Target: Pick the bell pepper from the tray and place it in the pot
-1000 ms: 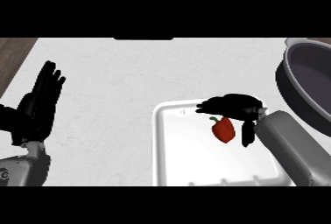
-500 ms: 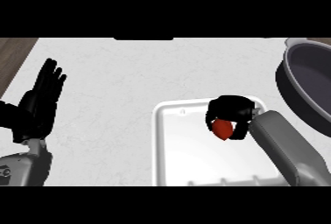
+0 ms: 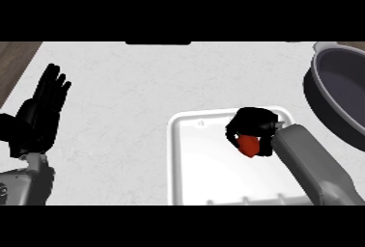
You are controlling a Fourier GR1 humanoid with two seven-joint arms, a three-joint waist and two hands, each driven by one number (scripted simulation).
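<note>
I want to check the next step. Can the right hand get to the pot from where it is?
Probably yes. The right hand, curled round the pepper over the tray, is just left of the pot, and nothing stands between them.

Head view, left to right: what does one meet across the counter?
Left hand → tray → pot. The right hand, curled round the pepper, overlaps the tray.
</note>
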